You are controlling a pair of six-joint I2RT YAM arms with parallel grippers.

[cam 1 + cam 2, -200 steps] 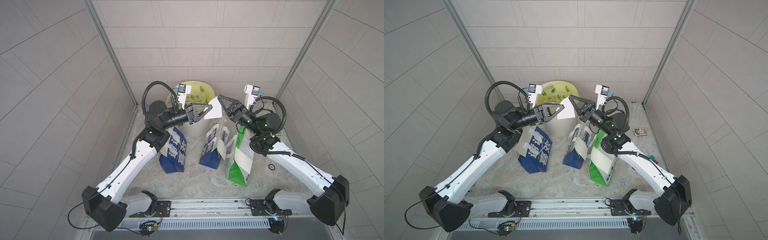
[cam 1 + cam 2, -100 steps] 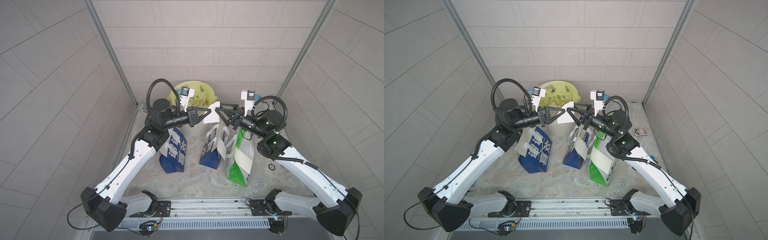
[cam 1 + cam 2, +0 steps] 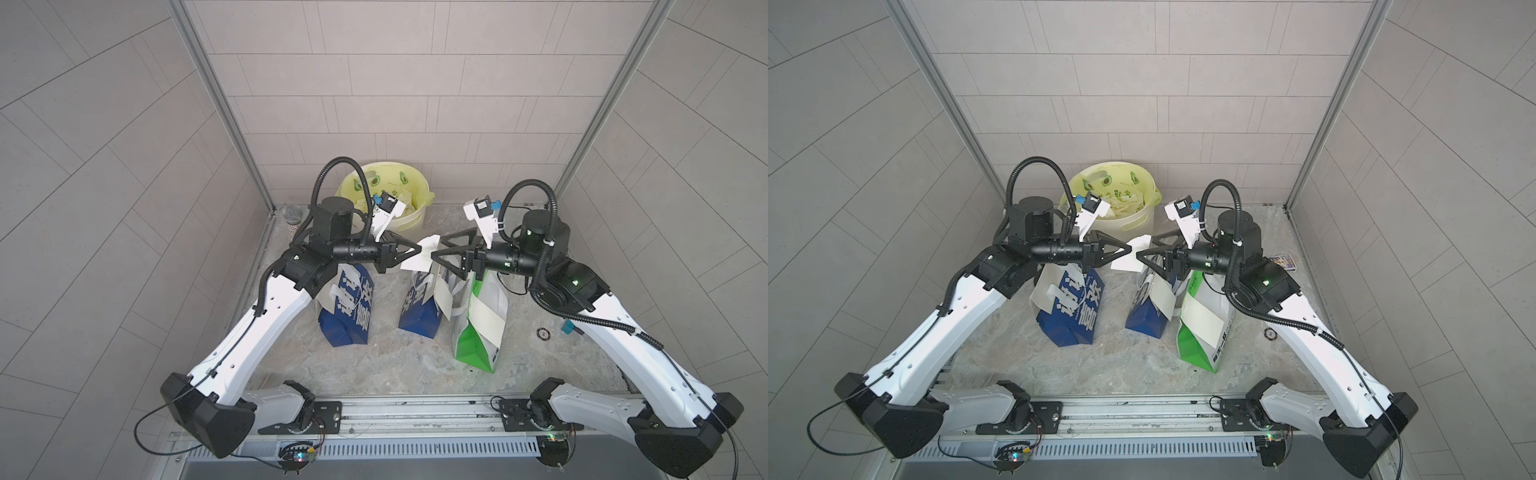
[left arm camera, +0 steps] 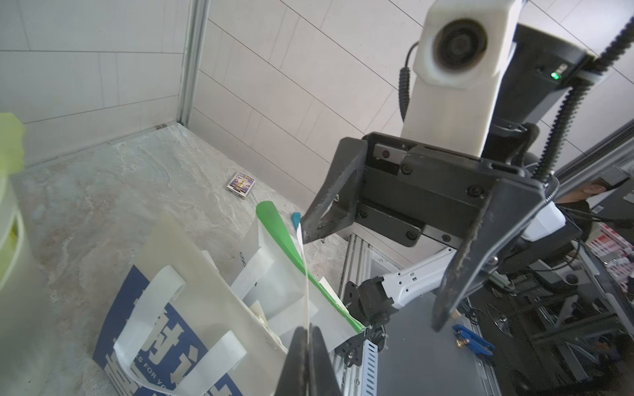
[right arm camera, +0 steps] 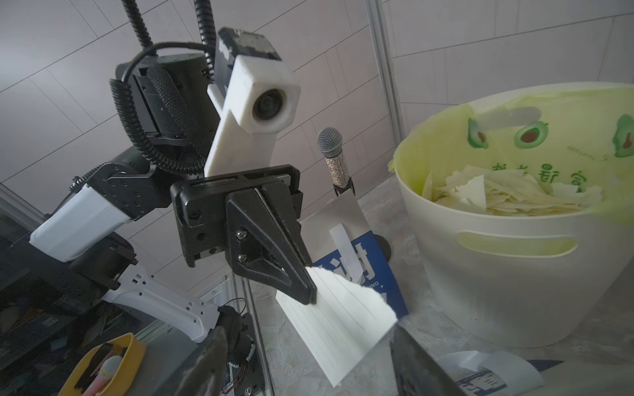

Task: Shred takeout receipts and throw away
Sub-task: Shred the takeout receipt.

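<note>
**Torn receipt held for a fresh bite**

A thin white slip of faintly lined receipt paper [image 5: 339, 315], ragged along one edge, is clamped in the left gripper [image 3: 419, 250], whose jaws are pressed together on one corner of it. The slip hangs in the air above the blue-and-white paper bag [image 3: 419, 316], near the cream plastic bin with the yellow-green avocado-print liner [image 5: 497, 284], in which paper scraps are already heaped. The right gripper [image 3: 437, 248] is seen with its jaws spread and nothing held; in the right wrist view the slip's free corner lies between its two fingers.

The step in hand is judged to be a re-grip for another tear. It would be done best if the right jaws were closed close beside the left pinch, so that the paper is kept taut, and if the pull were made across the slip rather than along it. A bite taken at the far floppy corner may only bend the sheet.

Both forearms are raised, and the grippers are pointed nose to nose, almost level, over the bags.
</note>
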